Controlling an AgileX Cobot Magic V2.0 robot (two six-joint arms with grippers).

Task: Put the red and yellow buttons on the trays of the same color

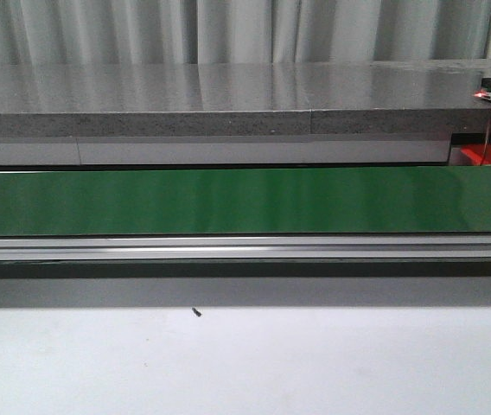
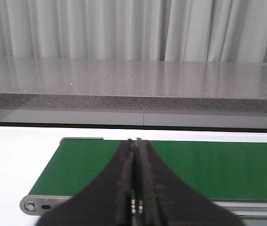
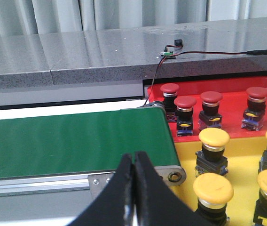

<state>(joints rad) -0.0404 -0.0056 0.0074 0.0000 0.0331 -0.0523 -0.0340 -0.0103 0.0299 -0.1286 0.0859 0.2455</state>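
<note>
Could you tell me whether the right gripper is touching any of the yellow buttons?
Apart: the right wrist view shows the shut gripper over the belt's end, with clear space between it and the nearest yellow button.

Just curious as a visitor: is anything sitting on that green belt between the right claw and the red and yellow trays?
Nothing visible does. The green conveyor belt is bare beyond the shut right gripper.

- Even, soft indoor light fills all three of my views; no hard shadows anywhere.
- Pale glare streaks the green belt (image 1: 245, 201) and the grey counter (image 1: 228, 86).
- My claws (image 2: 136, 188) sit dark and slightly blurred close up.
</note>
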